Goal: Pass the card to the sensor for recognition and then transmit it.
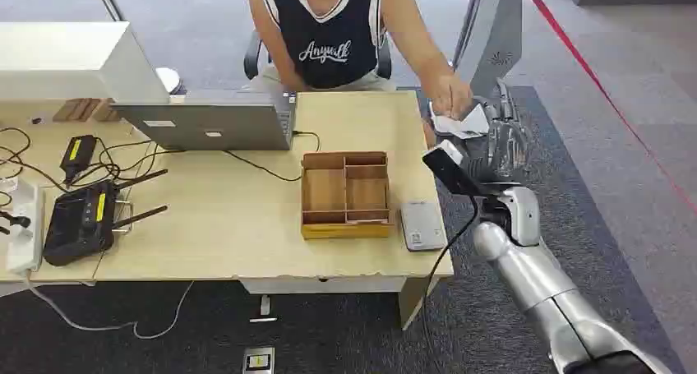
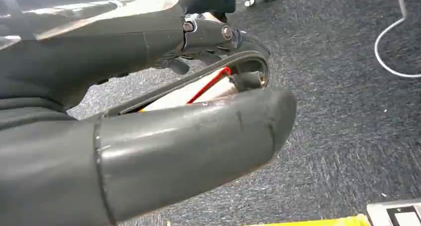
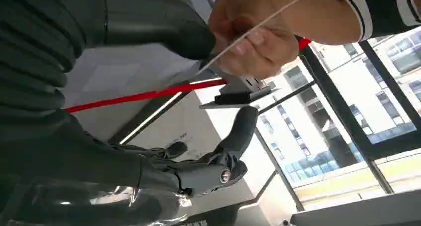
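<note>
The white card (image 1: 462, 124) is pinched in a person's hand (image 1: 450, 94) just past the table's far right corner. My right hand (image 1: 503, 140) is raised beside it with its fingers upright and spread, gripping nothing. In the right wrist view the card (image 3: 248, 35) appears edge-on in the person's fingers (image 3: 258, 42), close to my thumb (image 3: 164, 30), while my other fingers (image 3: 233, 141) stand well apart from it. The grey flat sensor (image 1: 423, 224) lies on the table near its front right corner. My left hand (image 2: 149, 136) hangs over the carpet and holds nothing.
A wooden compartment box (image 1: 345, 193) stands left of the sensor. A laptop (image 1: 210, 123), a black router (image 1: 80, 218) and cables lie on the table's (image 1: 230, 234) left half. The person sits behind the far edge. Dark carpet surrounds the table.
</note>
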You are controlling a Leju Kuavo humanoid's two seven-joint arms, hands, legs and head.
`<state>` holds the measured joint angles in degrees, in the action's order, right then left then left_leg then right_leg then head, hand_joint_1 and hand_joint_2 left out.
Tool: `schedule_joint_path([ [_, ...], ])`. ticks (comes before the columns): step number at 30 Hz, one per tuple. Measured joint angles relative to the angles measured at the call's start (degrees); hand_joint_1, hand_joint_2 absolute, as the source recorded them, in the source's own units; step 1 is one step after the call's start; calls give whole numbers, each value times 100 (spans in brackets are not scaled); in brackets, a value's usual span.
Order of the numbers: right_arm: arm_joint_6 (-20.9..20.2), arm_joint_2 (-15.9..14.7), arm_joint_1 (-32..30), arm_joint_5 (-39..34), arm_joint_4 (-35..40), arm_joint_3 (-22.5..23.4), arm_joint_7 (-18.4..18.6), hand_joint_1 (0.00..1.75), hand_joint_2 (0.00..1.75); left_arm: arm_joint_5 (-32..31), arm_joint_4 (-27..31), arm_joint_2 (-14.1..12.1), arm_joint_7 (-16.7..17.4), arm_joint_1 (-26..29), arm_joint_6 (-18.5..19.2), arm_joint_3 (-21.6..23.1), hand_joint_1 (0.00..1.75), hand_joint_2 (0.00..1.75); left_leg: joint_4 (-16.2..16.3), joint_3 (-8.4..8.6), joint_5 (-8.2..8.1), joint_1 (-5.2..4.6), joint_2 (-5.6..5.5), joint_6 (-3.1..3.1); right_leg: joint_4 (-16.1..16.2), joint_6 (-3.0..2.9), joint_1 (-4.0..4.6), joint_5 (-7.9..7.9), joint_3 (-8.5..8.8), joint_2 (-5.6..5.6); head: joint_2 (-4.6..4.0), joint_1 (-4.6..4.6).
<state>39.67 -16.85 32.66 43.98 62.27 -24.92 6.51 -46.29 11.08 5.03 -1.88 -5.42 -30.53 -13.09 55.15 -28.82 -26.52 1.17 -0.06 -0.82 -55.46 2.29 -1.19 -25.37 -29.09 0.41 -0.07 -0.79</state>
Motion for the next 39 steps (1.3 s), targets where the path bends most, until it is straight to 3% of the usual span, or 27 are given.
schedule_joint_path([
  [17,-116,-116,-39,-120,192,-148,122,175,175,15,0,0,13,-4,0,96,0,0,0,-3,0,0,2,0,0,0,0,0,-5,1,0,0],
  [30,-693,-400,-271,-345,238,-157,393,175,175,192,0,0,11,-5,0,107,0,0,1,-5,0,-1,2,0,0,0,-1,0,-6,1,0,0],
  [39,-739,-435,-322,-407,236,-164,393,175,175,232,0,0,7,-3,0,107,0,0,1,-6,0,0,2,0,0,0,0,0,-6,1,0,0],
])
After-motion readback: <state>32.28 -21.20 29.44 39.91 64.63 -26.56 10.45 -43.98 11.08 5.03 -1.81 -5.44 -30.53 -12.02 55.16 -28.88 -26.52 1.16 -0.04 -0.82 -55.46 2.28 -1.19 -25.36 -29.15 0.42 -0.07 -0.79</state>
